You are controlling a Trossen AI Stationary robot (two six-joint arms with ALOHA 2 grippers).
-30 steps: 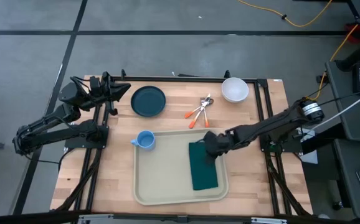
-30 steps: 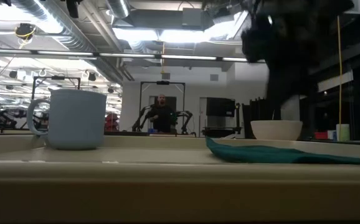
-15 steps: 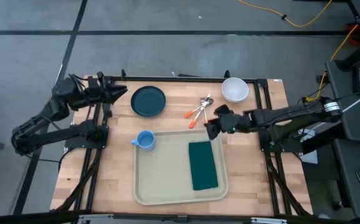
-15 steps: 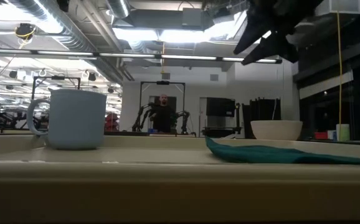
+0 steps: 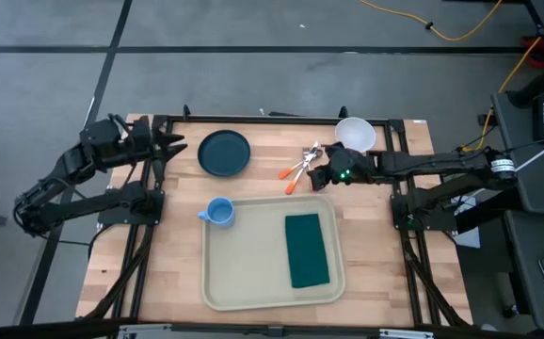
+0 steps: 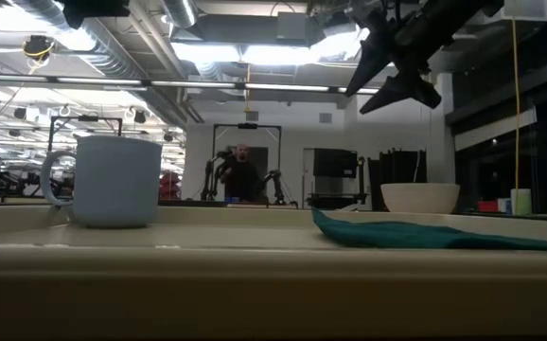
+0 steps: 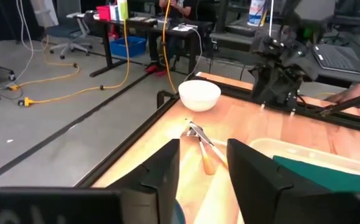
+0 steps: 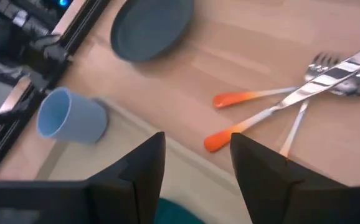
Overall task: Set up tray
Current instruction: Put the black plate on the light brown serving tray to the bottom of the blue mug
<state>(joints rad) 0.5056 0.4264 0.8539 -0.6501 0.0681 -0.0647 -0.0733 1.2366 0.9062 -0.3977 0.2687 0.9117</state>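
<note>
Grey floor surrounds a pale wooden table [image 5: 376,264] framed by dark rails, and the beige tray [image 5: 253,264] lies flat toward its near edge, slightly right of centre. A dark green napkin [image 5: 307,250] already rests lengthwise in the tray's right half, and a light blue mug [image 5: 218,212] stands at the tray's far-left corner; whether it sits inside the rim or just against it cannot be told. The other pieces wait along the far edge, probably staged for loading: a dark teal plate [image 5: 225,153], a white bowl [image 5: 355,136], and orange-handled cutlery [image 5: 300,168] crossed in a loose heap between them.

The right gripper [image 5: 325,174] hangs above the wood just beside the cutlery, its fingers parted and holding nothing; its wrist view looks down on the orange handles [image 8: 230,138], which suggests the cutlery is its next pick. From this gripper the tray lies at about 7 o'clock, its far rim close by.

The left gripper [image 5: 168,147] waits at the table's far-left edge, fingers apart and empty, with the tray at about 5 o'clock, well apart.
</note>
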